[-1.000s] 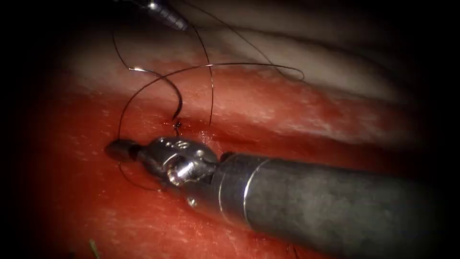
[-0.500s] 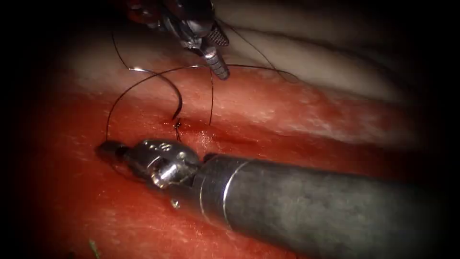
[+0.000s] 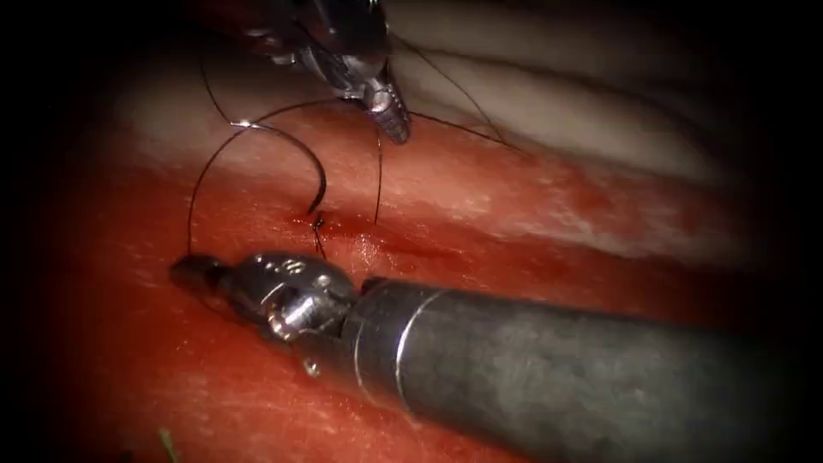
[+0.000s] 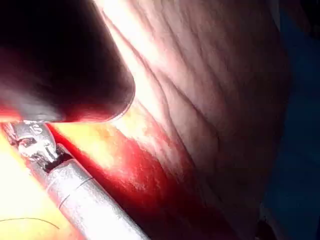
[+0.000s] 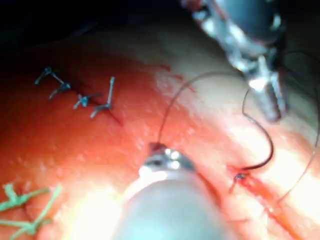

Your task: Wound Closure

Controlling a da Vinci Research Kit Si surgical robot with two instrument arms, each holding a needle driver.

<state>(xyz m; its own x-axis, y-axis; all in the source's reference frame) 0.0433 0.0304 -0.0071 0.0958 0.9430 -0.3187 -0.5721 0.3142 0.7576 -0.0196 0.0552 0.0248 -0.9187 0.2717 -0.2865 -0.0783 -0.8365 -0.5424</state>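
The right arm's tool [image 3: 199,276] has a thick, dull grey shaft [image 3: 557,377] with a pale ring near its front end. Ahead of it sits a rounded, shiny steel wrist [image 3: 291,296] with small round rivets and tiny stamped markings, then a short dark tip. The left arm's tool [image 3: 386,116] is bright steel, with a ridged, tapering tip below a bulkier metal wrist.

No legible text, label, brand or sign found; the wrist housing of the right tool [image 3: 193,273] bears small stamped marks — too blurred to read; the same housing in the left wrist view carries faint characters — likewise unreadable.
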